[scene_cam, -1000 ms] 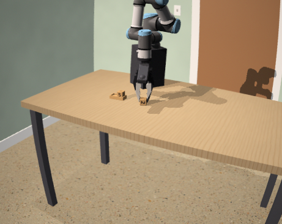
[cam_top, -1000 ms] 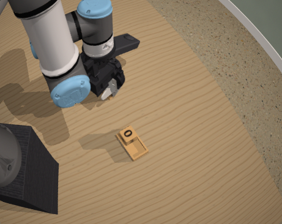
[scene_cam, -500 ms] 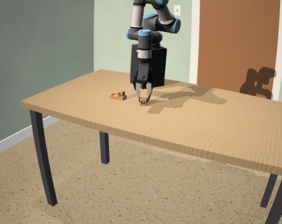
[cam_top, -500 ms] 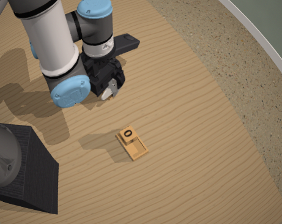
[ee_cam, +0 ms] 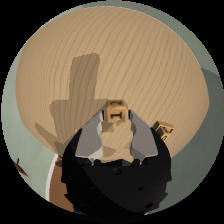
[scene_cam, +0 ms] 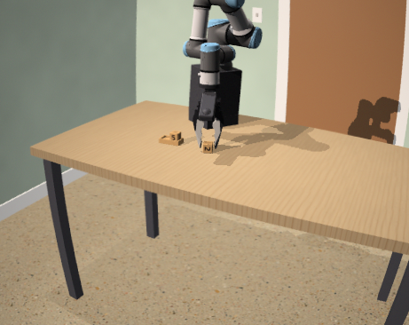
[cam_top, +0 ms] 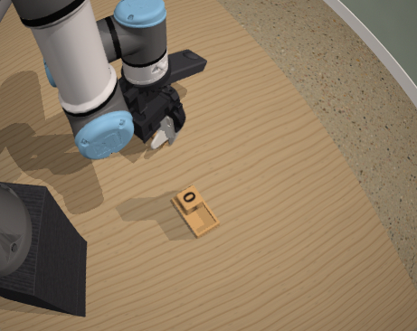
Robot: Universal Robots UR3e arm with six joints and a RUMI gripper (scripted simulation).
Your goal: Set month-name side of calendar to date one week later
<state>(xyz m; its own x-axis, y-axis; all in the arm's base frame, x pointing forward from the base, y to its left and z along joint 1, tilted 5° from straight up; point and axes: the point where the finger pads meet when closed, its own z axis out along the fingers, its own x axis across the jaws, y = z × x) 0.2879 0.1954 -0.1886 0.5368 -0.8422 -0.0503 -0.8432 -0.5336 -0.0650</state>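
The wooden tray (cam_top: 207, 231) (scene_cam: 165, 141) holds one cube (cam_top: 189, 198) (scene_cam: 176, 136) at one end, with a 0 on top and a 5 on the side towards the exterior camera. Its other end is empty. Both show small at the right in the wrist view. A loose cube (scene_cam: 208, 147) (ee_cam: 116, 111) appears to rest on the table outside the tray, showing a 2 turned on its side to the exterior view. My gripper (cam_top: 163, 144) (scene_cam: 208, 146) (ee_cam: 116, 110) is slightly open around it, with narrow gaps beside the cube in the wrist view. The top view mostly hides this cube.
The wooden table (cam_top: 281, 217) (scene_cam: 298, 186) bears the tray and loose cube. The arm's black pedestal (cam_top: 60, 253) (scene_cam: 229, 99) stands near the tray. The arm hangs above the loose cube and casts shadows on the table.
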